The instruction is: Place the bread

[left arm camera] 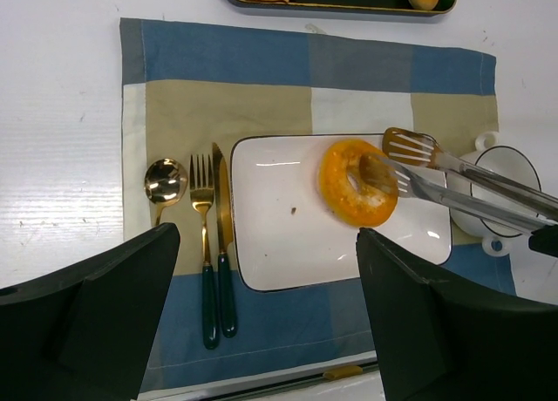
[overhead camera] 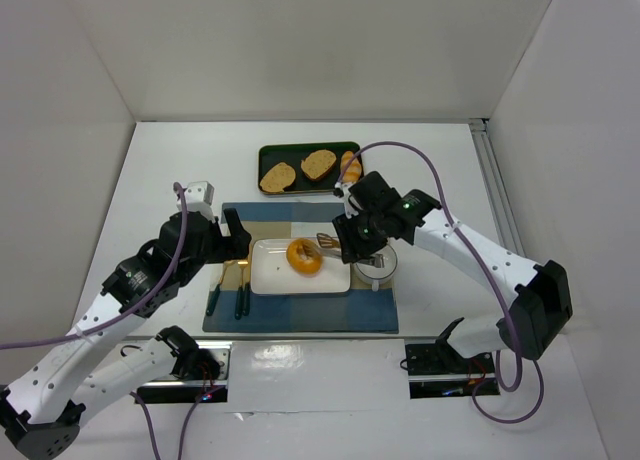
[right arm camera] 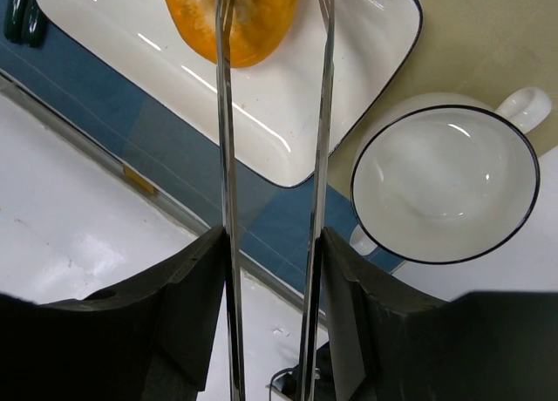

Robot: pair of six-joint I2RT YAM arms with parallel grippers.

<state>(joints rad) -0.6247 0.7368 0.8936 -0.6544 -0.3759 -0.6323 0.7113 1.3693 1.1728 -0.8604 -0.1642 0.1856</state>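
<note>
Your left gripper [left arm camera: 268, 235] hovers over the mat's far left part, its fingers [left arm camera: 96, 314] spread wide apart and holding nothing. Below it the checked blue-and-tan mat [left arm camera: 218, 105] lies at the middle of the worktop, close to the near edge. On the mat's left side a spoon [left arm camera: 164, 181], fork [left arm camera: 203, 209] and knife [left arm camera: 222, 235] lie side by side, handles toward the near edge. The knife is just beside the white plate [left arm camera: 279, 253].

The bread [left arm camera: 340, 192] rests on the right half of the plate, its hole facing up. It is a ring, so it points no clear way. From the left wrist it reads as slightly oval, the longer run going from far left to near right.

The tongs [left arm camera: 410, 146] reach in from the right. One blade lies across the bread's hole and the other sits just off its far right rim. You cannot tell whether they pinch it. Your right gripper [right arm camera: 270, 244] is clamped on the tongs' two arms.

A white cup [right arm camera: 445, 183] with a dark rim stands at the mat's right edge, just beside the plate.

Toward the far edge, a dark tray [overhead camera: 290, 152] holds toast [overhead camera: 278, 177] and a roll [overhead camera: 350, 165]. The worktop [overhead camera: 170, 170] is white, boxed in by plain white walls [overhead camera: 300, 40] on the left, far and right sides. A metal rail [overhead camera: 490, 180] runs along the right edge.
</note>
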